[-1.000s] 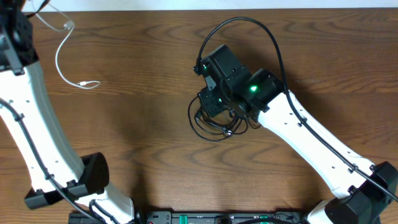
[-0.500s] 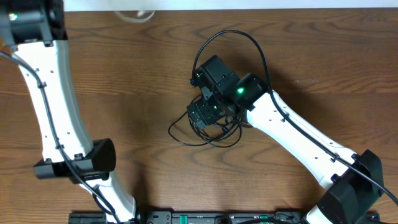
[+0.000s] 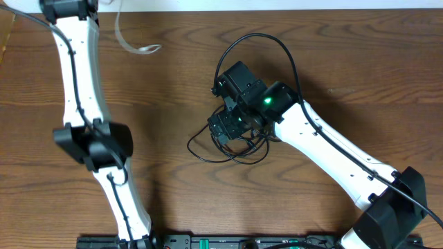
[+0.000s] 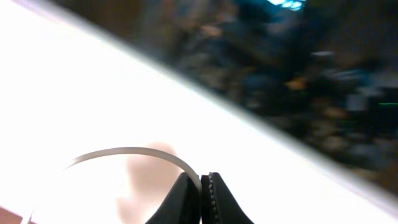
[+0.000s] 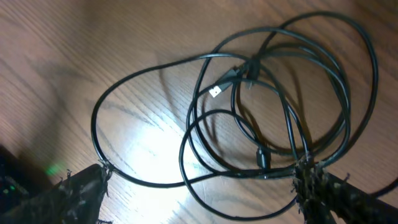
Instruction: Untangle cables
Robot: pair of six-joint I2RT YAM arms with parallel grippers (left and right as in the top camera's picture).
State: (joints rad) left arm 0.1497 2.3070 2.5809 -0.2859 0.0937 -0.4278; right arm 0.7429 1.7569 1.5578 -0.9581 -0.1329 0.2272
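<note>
From above, the left arm [image 3: 77, 69] has swung from the table's left edge up to the far left corner, its gripper out of frame. The white cable [image 3: 128, 43], which a second ago hung from the raised left gripper at the left, now trails down from the far edge. The right gripper [image 3: 225, 126] has shifted slightly left over the black cables [image 3: 232, 153], whose tangle has loosened, with one loop now reaching out to the left. In the left wrist view, the left gripper [image 4: 204, 183] is clenched on the white cable [image 4: 124, 151], which arcs away to the left against a bright, blurred background. In the right wrist view, the right gripper [image 5: 202, 169] stands released, fingers wide apart, with the black cables [image 5: 292, 93] lying in overlapping loops on the wood between and beyond them, and a small plug [image 5: 217, 91] near the middle.
</note>
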